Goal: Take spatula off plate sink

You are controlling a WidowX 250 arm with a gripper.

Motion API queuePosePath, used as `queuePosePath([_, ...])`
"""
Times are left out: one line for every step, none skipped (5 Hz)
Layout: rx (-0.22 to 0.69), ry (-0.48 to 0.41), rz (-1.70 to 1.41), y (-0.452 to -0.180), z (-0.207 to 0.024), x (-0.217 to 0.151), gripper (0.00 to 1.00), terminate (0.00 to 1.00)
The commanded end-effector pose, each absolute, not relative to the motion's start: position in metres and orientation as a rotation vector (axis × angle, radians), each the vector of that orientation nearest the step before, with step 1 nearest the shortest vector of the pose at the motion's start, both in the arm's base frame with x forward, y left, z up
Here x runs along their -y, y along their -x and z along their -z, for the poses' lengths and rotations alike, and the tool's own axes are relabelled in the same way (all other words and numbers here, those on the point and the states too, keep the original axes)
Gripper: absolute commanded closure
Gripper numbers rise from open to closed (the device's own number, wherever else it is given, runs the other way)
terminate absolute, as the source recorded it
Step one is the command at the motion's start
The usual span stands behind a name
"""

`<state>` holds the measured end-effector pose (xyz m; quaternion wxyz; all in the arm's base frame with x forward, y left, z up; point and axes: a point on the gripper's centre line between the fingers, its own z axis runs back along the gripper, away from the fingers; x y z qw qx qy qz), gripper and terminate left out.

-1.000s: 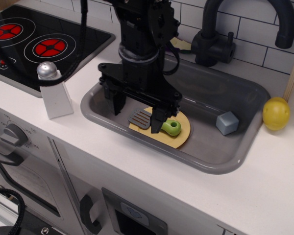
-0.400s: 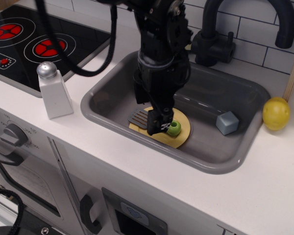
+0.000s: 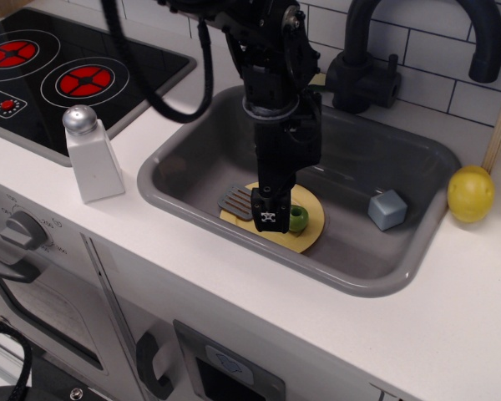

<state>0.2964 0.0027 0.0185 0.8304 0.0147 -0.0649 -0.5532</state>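
One arm only, reaching down from the top centre of the frame into the sink [image 3: 417, 251]. Its hand [image 3: 270, 219] sits low over the plate [image 3: 311, 236], which lies on the sink floor toward the lower-middle of the frame. The spatula [image 3: 242, 200] is on the plate: grey slotted head pokes out at the plate's left edge, green handle end shows just right of the hand. The hand is turned edge-on to the camera, right at the handle, but the fingers hide each other, so whether it's spread or pinching the handle can't be told.

Progress, judged from the layout: approach & descent look done, grasp is at best in progress. Spatula not yet lifted, head looks flat on the plate. Left to do: secure the grip, raise it clear of the plate, set it down elsewhere in the sink, e.g. bare floor left of the plate.

Other bits: blue-grey cube [image 3: 387, 209] in the sink's right part, yellow ball [image 3: 471, 193] on the worktop [image 3: 451, 317] at right, shaker [image 3: 90, 154] at left, tap [image 3: 417, 42] top right.
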Motion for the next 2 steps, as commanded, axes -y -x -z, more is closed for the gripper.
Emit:
queuePosePath([0.221,-0.049,1.203,-0.3133,-0.0145,-0.0015,0.00,0.00])
queuePosePath([0.217,-0.085,1.199,-0.3138,-0.0065,-0.0018,0.00,0.00])
